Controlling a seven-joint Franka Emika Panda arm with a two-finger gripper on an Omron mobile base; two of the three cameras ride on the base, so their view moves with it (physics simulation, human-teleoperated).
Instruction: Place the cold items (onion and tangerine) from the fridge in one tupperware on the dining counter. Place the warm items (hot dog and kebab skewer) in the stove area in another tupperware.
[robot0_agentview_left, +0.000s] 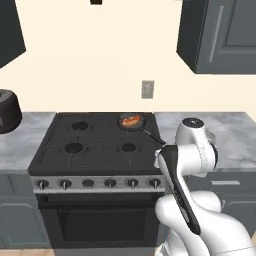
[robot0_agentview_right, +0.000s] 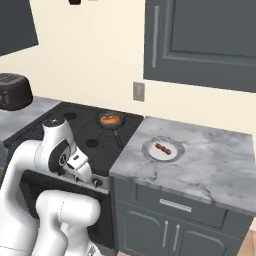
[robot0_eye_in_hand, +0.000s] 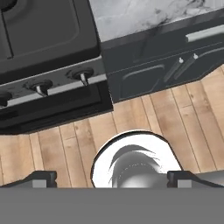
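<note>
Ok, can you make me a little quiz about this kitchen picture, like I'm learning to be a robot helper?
1. True or false: the hot dog sits in a pan on the stove's back right burner.
2. Where is the kebab skewer? A) in the pan B) on a plate on the marble counter right of the stove C) on the floor
3. Fill in: the end effector has its jaws ____ and holds nothing.

Key: 1 true; 2 B; 3 open
</note>
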